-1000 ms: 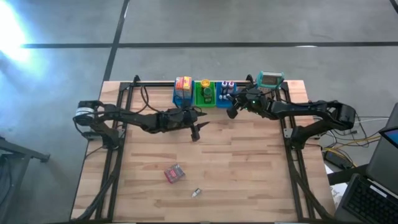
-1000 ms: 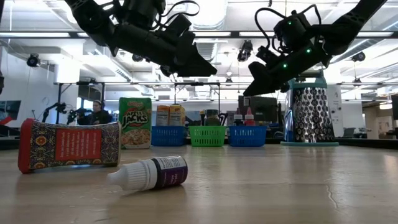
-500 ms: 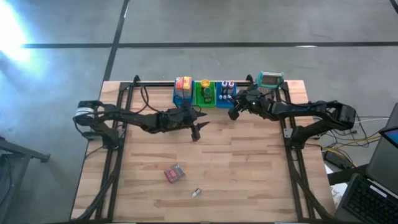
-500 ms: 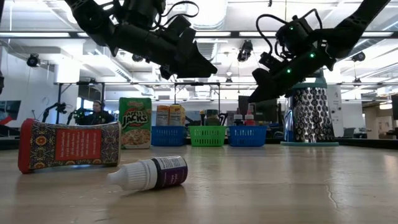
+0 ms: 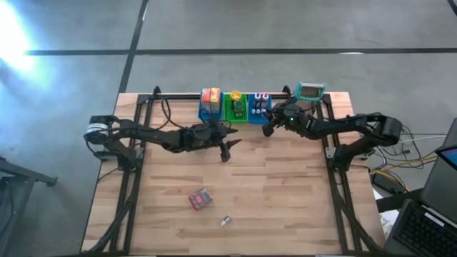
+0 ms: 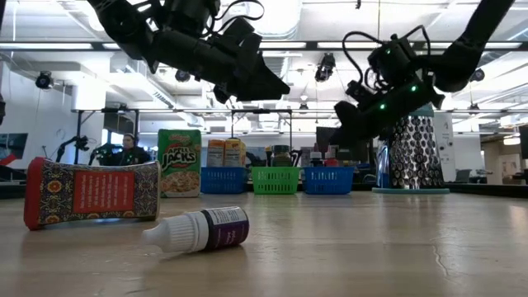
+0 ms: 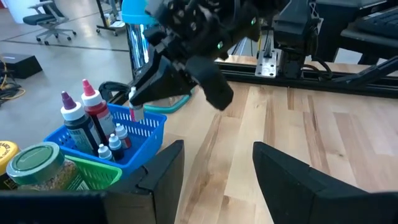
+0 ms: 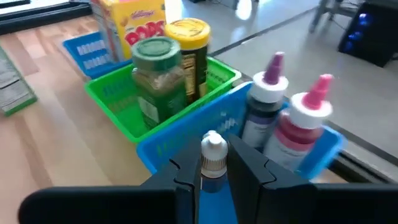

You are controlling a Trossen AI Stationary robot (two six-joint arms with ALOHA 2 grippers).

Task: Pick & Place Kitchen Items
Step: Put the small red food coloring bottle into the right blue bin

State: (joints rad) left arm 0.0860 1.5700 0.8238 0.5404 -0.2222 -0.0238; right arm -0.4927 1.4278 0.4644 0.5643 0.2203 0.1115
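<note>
- My right gripper (image 8: 214, 177) is clamped on a small white-capped bottle (image 8: 213, 155), poised over the blue bin (image 8: 186, 140) that already holds two taller squeeze bottles (image 8: 292, 127); in the high view it sits at the bin row's near edge (image 5: 268, 128).
- My left gripper (image 7: 214, 168) hangs above bare table near the middle, fingers parted and holding nothing; it waits.
- Two items lie unplaced near the front edge: the red patterned packet (image 6: 91, 194) and the purple bottle (image 6: 202, 231) on its side.
- Risk one: the bottle is over the bin's inside, past the near wall; pulling back without lifting could shove the light bin back or tip it; the wall would catch the bottle's base.
- Risk two: the squeeze bottles crowd the bin; a release over them could topple them or bounce the small bottle out.
- Risk three: the grater (image 6: 412, 157) stands close beside the right arm; a wide swing could clip it.
- Hard to judge: how much free room the bin has, since its inside is mostly blocked by the near wall in the right wrist view; the bottle's body below the cap shows blue between the fingers, but I cannot read how deep the grip sits.
- From above the gripped bottle is too small to make out.
</note>
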